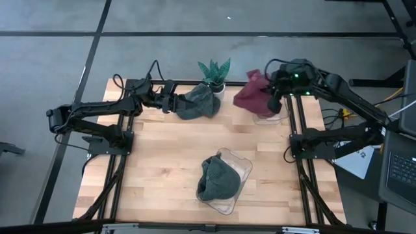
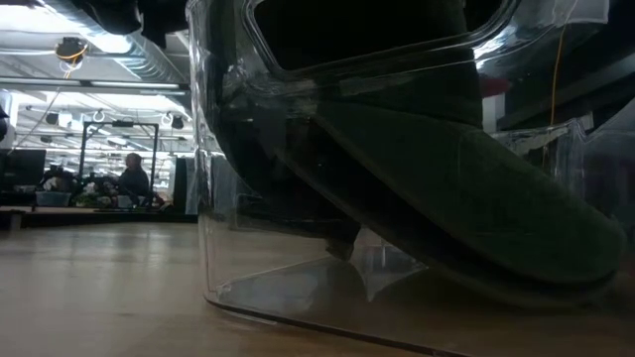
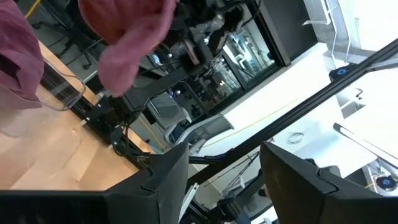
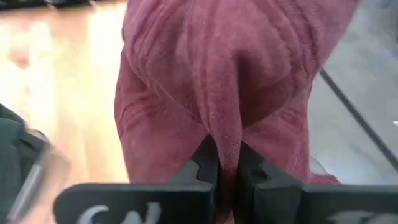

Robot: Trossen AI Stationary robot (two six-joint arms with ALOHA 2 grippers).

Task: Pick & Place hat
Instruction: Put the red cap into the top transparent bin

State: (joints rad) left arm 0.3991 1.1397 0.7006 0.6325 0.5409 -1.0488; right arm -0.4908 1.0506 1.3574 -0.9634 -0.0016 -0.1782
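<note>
Maroon hat (image 1: 252, 94) hangs bunched at upper right of the high view, long axis roughly vertical, loose end trailing down toward a clear container (image 1: 268, 117) at the table's (image 1: 169, 162) far right corner. My right gripper (image 4: 223, 163) is pinched together on a fold of it; fabric fills the wrist view above my fingers (image 4: 202, 163).

My left gripper (image 1: 170, 103), upper centre-left, is high above a grey-green hat (image 1: 198, 103) lying beside the potted plant (image 1: 214, 75); its fingers are part open and empty.

A second grey-green hat (image 1: 217, 179) sits in a clear tray (image 1: 240, 167), lower centre.
</note>
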